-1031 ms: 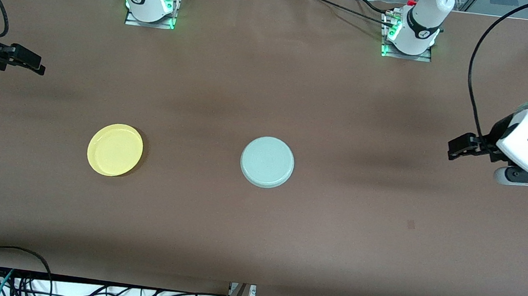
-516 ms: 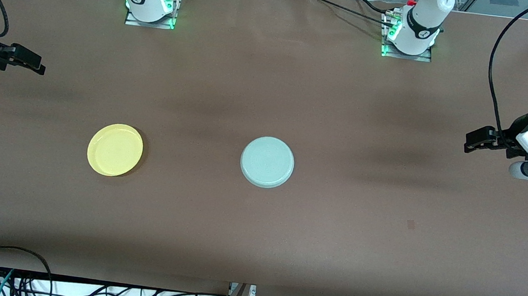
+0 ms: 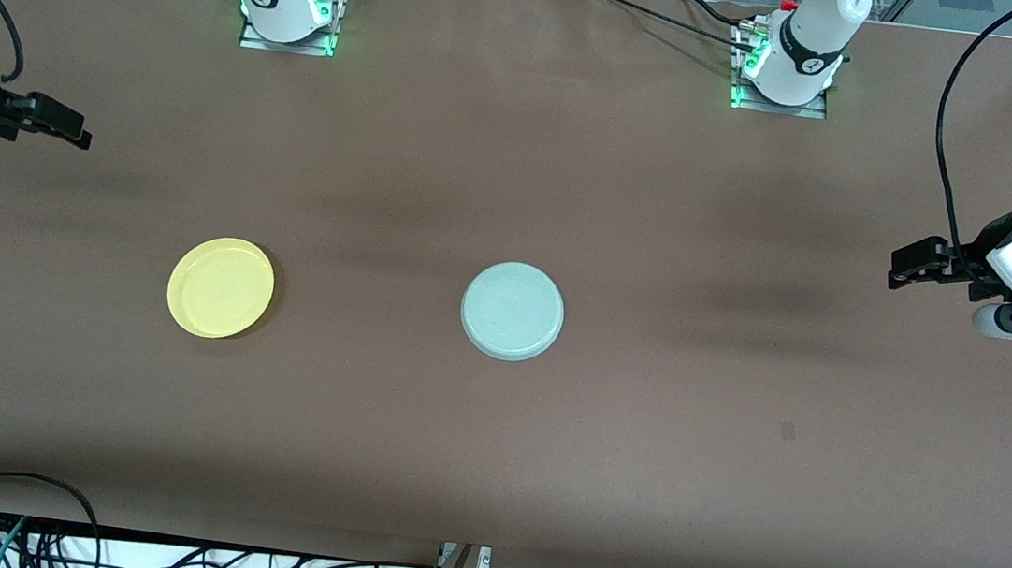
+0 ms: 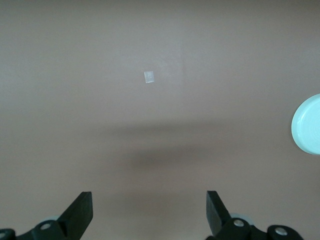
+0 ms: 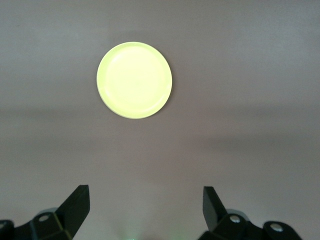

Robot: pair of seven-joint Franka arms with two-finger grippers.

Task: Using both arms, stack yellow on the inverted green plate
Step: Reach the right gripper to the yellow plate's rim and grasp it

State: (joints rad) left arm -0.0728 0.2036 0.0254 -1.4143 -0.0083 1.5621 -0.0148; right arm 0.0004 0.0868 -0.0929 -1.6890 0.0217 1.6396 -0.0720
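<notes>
No writing or labels I can read anywhere; just a small pale square mark (image 4: 148,77) on the brown table (image 3: 486,470), too tiny to make out. My left wrist view cuts the green plate (image 3: 512,311) off at the frame edge. In the front view both my arms run out of frame, so only the wrists show.

Green plate sits upside down at mid-table, flat ringed underside up, pale mint. Yellow plate (image 3: 221,287) lies rim up, bright, shallow rim, well apart from it toward the right arm's end.

My left claw (image 3: 904,269) hangs over the table's left-arm end, fingers spread, nothing in them. My right claw (image 3: 71,131) hangs over the right-arm end, also spread and empty.
</notes>
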